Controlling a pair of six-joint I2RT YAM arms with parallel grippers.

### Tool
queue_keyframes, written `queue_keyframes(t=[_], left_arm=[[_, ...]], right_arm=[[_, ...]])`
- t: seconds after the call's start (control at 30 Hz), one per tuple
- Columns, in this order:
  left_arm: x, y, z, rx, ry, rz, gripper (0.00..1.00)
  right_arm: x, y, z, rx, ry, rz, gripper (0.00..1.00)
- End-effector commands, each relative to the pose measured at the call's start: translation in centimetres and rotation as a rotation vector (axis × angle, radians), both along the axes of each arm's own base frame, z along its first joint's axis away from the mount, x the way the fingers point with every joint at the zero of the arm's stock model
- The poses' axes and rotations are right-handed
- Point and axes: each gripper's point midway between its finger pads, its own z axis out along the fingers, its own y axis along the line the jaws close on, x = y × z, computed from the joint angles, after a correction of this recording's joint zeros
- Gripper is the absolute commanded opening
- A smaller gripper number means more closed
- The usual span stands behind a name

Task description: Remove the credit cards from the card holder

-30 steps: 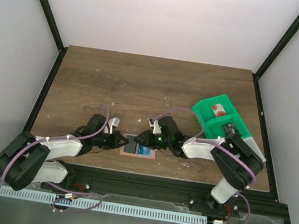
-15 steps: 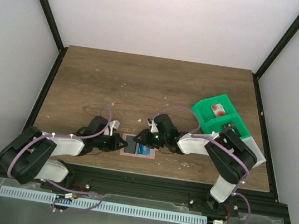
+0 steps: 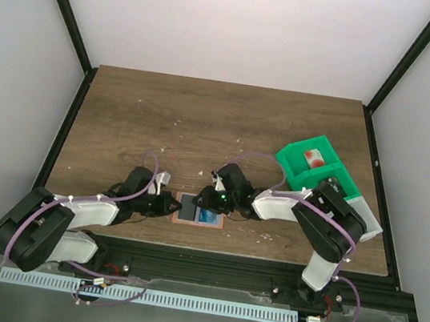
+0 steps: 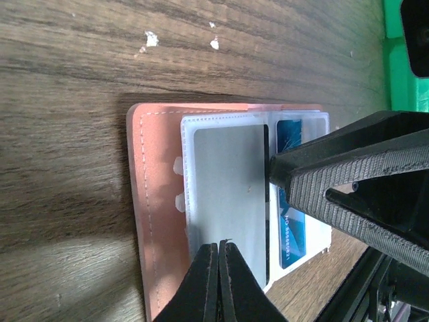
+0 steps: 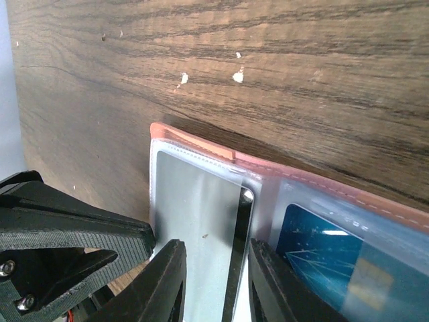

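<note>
Down at the near edge of the worktop (image 3: 205, 119), the left pincer (image 4: 218, 247) is closed. Its two tips are pressed together and set on the near end of the grey card (image 4: 224, 181), on the clear sleeve over it. Its own camera shows this plainly. From above, only the black wrist shows, pointing at the holder's left edge.

The right pincer (image 5: 216, 248) comes in from the other side with its jaws part-way apart. One finger sits over the grey card's face and the other just past the card's dark long edge, so that edge lies between them. Neither finger is seen pinching anything. The left wrist view shows the same pincer as a ribbed black block touching that edge, but not the gap between its fingers.

The holder (image 4: 151, 215) lies open and flat on the worktop between the two pincers, pink outside, with clear pockets inside. The grey card fills the left pocket. The blue card (image 5: 322, 248) sits in the right pocket, partly hidden under the right pincer in the left wrist view and clearer from the right wrist.

The top camera takes in the green tray (image 3: 340, 178), well apart at the right side of the worktop, with a red and white card (image 3: 311, 157) lying in its far compartment. Pale specks (image 4: 149, 40) dot the wood beyond the holder.
</note>
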Motion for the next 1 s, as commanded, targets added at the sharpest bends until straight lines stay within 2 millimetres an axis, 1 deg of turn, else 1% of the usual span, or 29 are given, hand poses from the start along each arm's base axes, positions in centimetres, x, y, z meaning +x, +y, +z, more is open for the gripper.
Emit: queue_keyframes(t=[0.0, 0.3, 0.53, 0.63, 0.8, 0.97], left_arm=[[-0.4, 0.6, -1.0, 0.024, 0.003, -0.003, 0.01], [-0.5, 0.7, -1.3, 0.035, 0.004, 0.000, 0.02], [-0.6, 0.7, -1.8, 0.037, 0.017, -0.005, 0.02], [-0.7, 0.7, -1.8, 0.033, 0.018, -0.006, 0.02], [-0.8, 0.6, -1.8, 0.030, 0.022, -0.009, 0.03], [-0.9, 0.7, -2.0, 0.038, 0.028, -0.008, 0.03]], right_arm=[[0.3, 0.4, -0.3, -0.028, -0.014, 0.000, 0.28], [0.5, 0.7, -0.2, -0.021, -0.014, -0.003, 0.30], [0.1, 1.4, 0.2, 0.044, -0.013, 0.029, 0.29], [-0.3, 1.5, 0.3, 0.065, -0.010, 0.041, 0.25], [-0.6, 1.1, 0.7, 0.093, -0.033, 0.036, 0.16], [-0.7, 0.9, 0.5, 0.080, -0.031, 0.036, 0.12]])
